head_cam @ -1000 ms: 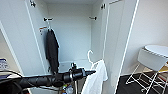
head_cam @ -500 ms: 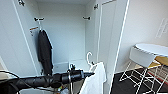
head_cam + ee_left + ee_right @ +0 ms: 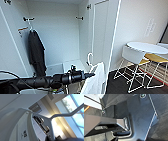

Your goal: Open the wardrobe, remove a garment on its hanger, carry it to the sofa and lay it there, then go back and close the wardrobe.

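The wardrobe point(image 3: 60, 37) stands open, its white inside bare on the right and its right door point(image 3: 100, 37) swung out. My left arm reaches in from the left, and my left gripper point(image 3: 90, 74) is shut on the thin white hanger point(image 3: 89, 59) below its curved hook. The white garment point(image 3: 96, 81) hangs from it in front of the wardrobe's right side. In the left wrist view the hanger point(image 3: 50, 119) shows close up against the ceiling, with the garment point(image 3: 16, 126) draped over it.
A black garment point(image 3: 36, 53) hangs from a hook on the wardrobe's left wall. To the right a round white table point(image 3: 147, 47) stands with white and yellow chairs point(image 3: 133, 56) on dark floor point(image 3: 117, 85). The right wrist view looks down on dark floor point(image 3: 161, 125).
The whole head picture has shifted left, so the camera has turned right; the table and chairs show more fully. The arm still holds the hanger and garment at the same spot.
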Robot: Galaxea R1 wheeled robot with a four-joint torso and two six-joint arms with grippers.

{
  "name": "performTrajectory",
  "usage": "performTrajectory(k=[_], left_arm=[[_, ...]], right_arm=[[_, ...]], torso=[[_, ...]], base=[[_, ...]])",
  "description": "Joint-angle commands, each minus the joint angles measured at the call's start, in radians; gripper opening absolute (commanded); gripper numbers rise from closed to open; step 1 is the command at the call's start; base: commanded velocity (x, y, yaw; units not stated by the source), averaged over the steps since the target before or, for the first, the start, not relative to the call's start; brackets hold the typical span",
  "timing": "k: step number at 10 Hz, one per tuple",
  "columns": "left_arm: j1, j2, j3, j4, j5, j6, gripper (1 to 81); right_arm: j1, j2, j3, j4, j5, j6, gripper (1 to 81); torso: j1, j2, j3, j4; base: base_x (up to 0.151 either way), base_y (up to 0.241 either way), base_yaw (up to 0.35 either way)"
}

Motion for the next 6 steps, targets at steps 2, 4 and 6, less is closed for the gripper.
performTrajectory(k=[2, 4, 6], left_arm=[[-0.151, -0.007, 0.040, 0.029, -0.052, 0.005, 1.0], [-0.150, -0.027, 0.059, 0.038, -0.052, 0.007, 1.0], [-0.150, -0.044, 0.079, 0.043, -0.052, 0.007, 1.0]], right_arm=[[0.025, 0.001, 0.001, -0.004, -0.034, 0.000, 81.1], [0.023, 0.002, 0.001, -0.004, -0.034, -0.001, 81.1], [0.023, 0.007, -0.002, -0.004, -0.034, -0.001, 81.1]], torso=[[0.000, 0.000, 0.000, 0.000], [0.000, 0.000, 0.000, 0.000], [0.000, 0.000, 0.000, 0.000]], base=[[0.000, 0.000, -0.178], [0.000, 0.000, -0.181], [0.000, 0.000, -0.188]])
